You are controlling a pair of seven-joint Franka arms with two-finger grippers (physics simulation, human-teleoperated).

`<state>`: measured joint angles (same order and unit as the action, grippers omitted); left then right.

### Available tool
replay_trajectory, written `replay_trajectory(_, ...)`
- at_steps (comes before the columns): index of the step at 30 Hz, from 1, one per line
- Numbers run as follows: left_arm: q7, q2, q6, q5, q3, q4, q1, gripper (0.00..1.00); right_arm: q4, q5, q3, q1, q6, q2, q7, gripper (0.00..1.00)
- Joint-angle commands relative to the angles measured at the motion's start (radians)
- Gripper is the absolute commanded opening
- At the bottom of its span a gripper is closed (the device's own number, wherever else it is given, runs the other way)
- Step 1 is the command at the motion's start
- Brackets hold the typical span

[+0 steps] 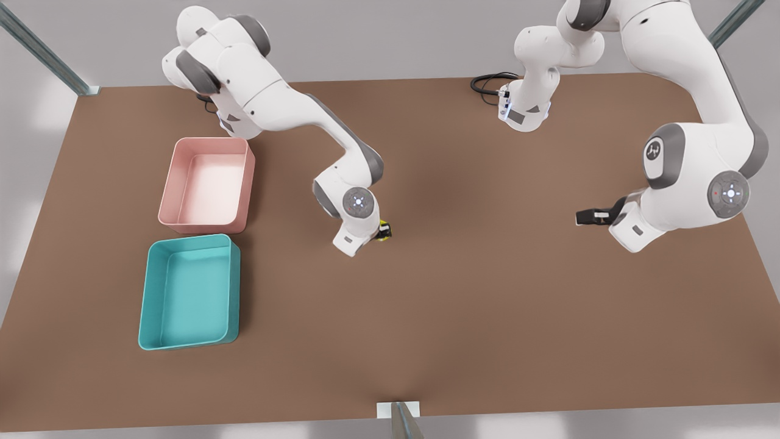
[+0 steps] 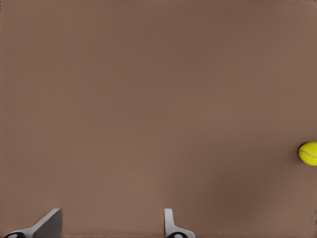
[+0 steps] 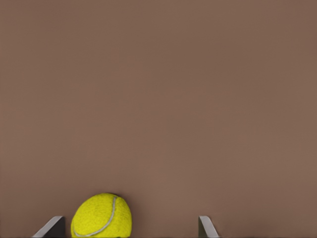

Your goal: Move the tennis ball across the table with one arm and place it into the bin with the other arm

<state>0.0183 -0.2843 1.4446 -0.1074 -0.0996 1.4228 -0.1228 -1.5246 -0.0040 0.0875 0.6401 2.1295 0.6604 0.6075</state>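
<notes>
Teal bin [image 1: 189,292] holds nothing — pink tray [image 1: 207,185] likewise, seemingly.

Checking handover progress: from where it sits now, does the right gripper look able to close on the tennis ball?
Probably yes. The right gripper is open right at the tennis ball, which sits between its fingers nearer one side, on the bare table. Nothing blocks it. The left gripper waits far off, open.

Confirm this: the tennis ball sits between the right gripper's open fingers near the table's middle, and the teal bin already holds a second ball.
One part is wrong: the front view shows the teal bin holding no ball. The rest stands: the tennis ball sits between the open fingers of the right gripper, near the middle of the table.
</notes>
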Motion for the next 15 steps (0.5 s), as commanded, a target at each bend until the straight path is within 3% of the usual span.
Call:
replay_trajectory(1,0.206,0.001,-0.004,0.0,0.0,0.004,0.0,1.0,-0.008,-0.007,-0.002,0.007,0.167,0.018,0.394,1.0)
replay_trajectory(15,0.207,-0.003,-0.015,0.0,0.0,0.004,-0.001,1.0,-0.091,-0.05,-0.002,0.07,0.302,0.065,0.38,1.0)
